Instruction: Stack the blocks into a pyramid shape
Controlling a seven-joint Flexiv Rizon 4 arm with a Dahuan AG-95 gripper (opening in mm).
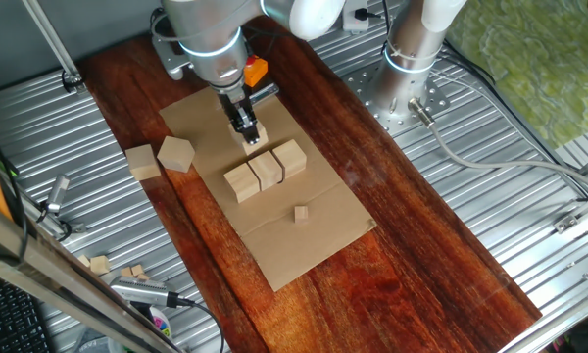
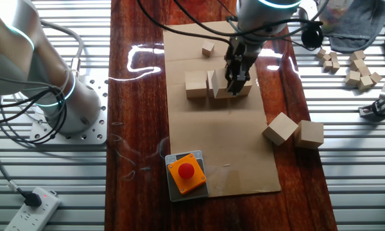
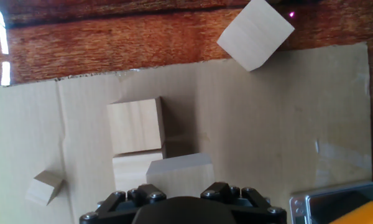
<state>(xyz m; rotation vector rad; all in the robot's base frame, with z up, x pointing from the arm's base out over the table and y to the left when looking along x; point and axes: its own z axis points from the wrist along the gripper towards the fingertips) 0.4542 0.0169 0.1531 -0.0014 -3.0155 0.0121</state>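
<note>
**Block held above a row on the cardboard sheet**

A dark red wooden tabletop (image 1: 412,235) is seen, flanked on both sides by ribbed metal panels (image 1: 529,196). A brown cardboard sheet (image 2: 237,154) is laid on the wood. An orange box with a red button (image 2: 185,172) is set at one corner of the sheet, and a power strip (image 2: 29,205) lies on the metal.

Bare cardboard is left open between the row and the button box. The far end of the sheet is occupied only by a tiny wooden cube (image 1: 301,213).

Three pale, unfinished wooden blocks (image 1: 266,171) are lined up side by side, touching, near the middle of the sheet. Two loose blocks (image 2: 294,130) are set together at the sheet's edge, partly on the wood. One more block (image 3: 180,177) is clasped between the fingers of the gripper (image 1: 248,133), held over the row; it does not touch the blocks below.
</note>
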